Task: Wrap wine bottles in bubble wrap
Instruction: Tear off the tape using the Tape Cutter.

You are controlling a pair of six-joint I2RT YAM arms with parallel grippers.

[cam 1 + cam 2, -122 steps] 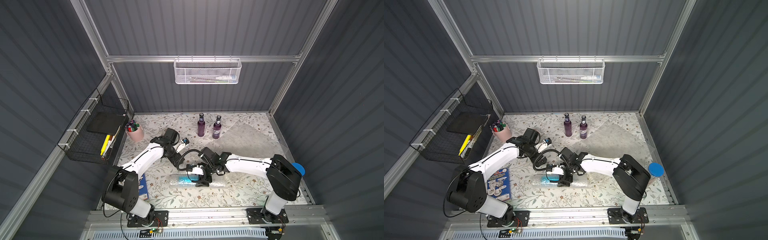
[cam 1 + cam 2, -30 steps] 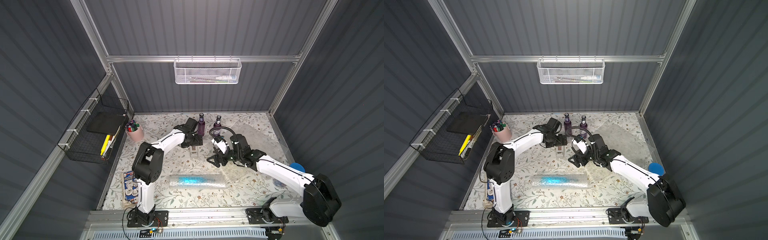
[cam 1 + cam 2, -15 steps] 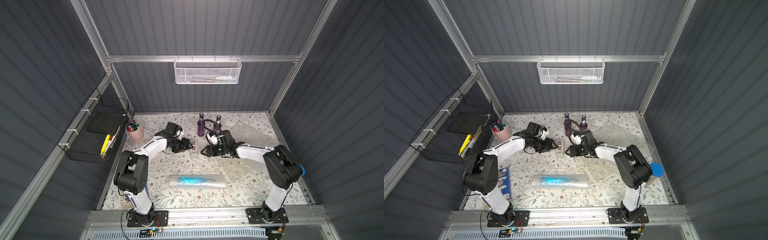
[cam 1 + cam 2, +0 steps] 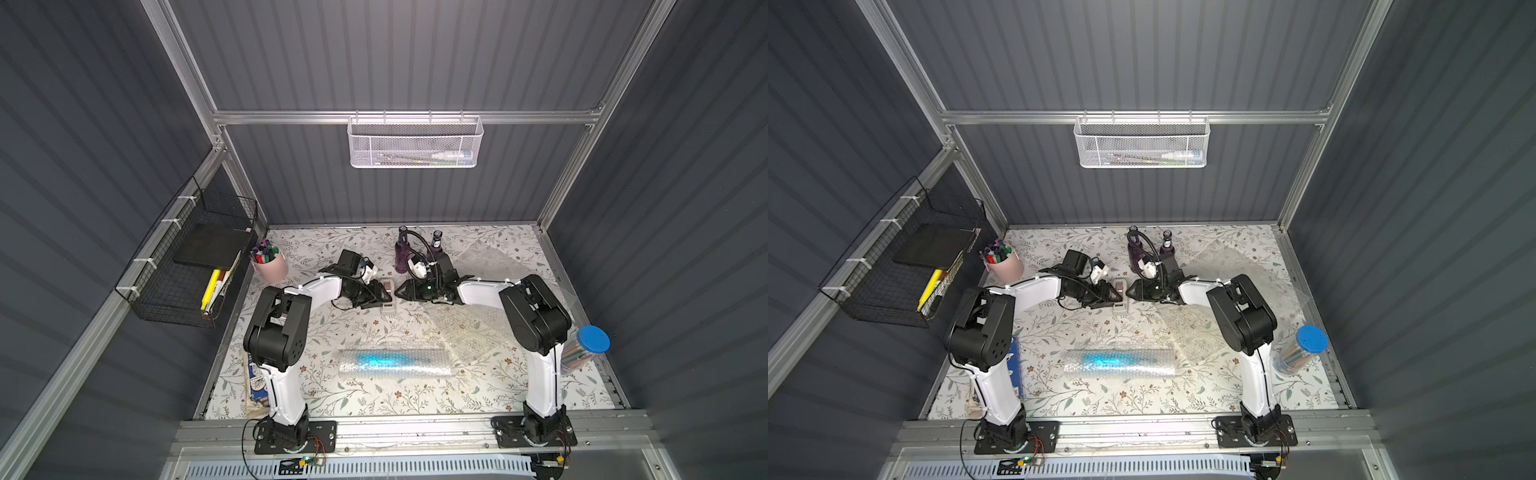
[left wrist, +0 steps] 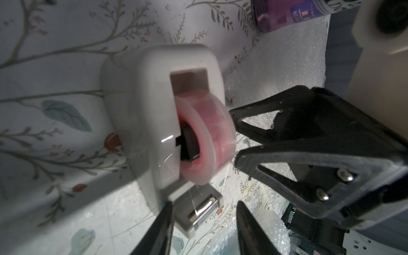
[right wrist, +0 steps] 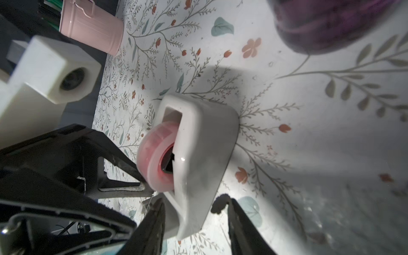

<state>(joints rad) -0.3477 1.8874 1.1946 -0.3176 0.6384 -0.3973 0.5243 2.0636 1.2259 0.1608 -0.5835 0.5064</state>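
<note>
**Blue bottle wrapped; both arms at the tape**

Tabletop [image 4: 332,399]: loose bubble wrap [image 4: 469,332] lies right of centre. The blue bottle [image 4: 374,358] lies near the front, rolled in wrap. Two purple bottles [image 4: 401,259] stand bare at the back.

Judged: the wrap is light and springy and would unroll untaped. The glass is slick and fragile, so hold mid-body.

Only the wrist views show the left jaws and right jaws part-spread, straddling the tape dispenser [image 5: 154,88] and clamping nothing.
</note>
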